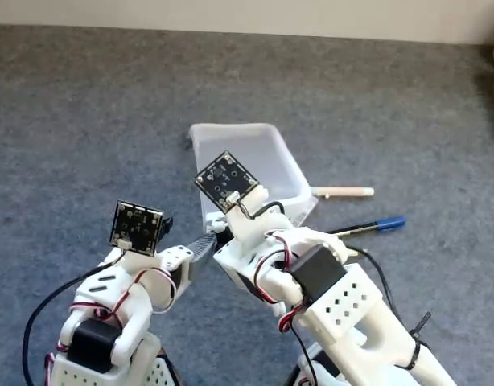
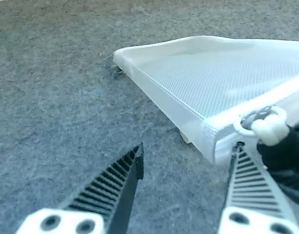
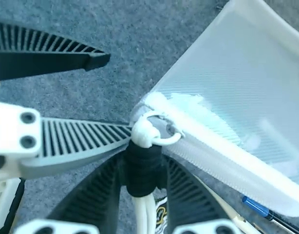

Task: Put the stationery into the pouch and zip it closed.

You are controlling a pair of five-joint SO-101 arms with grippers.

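Pens (image 1: pixel 368 228) by pouch (image 1: pixel 239 149); right jaws on pull (image 3: pixel 142 131)

The worktop (image 1: pixel 86 104) wears a grey, matt, rough-napped cloth, much like carpet. The pouch (image 2: pixel 213 78) is translucent white with a fine woven mesh and a faint sheen. Its zip pull (image 3: pixel 142 170) is wrapped in matt black, knotted by white cord to a white ring (image 3: pixel 165 142). The left hand (image 2: pixel 188 148) has ribbed matt plastic fingers, one black, one grey. The pen (image 1: pixel 368 227) looks glossy plastic.
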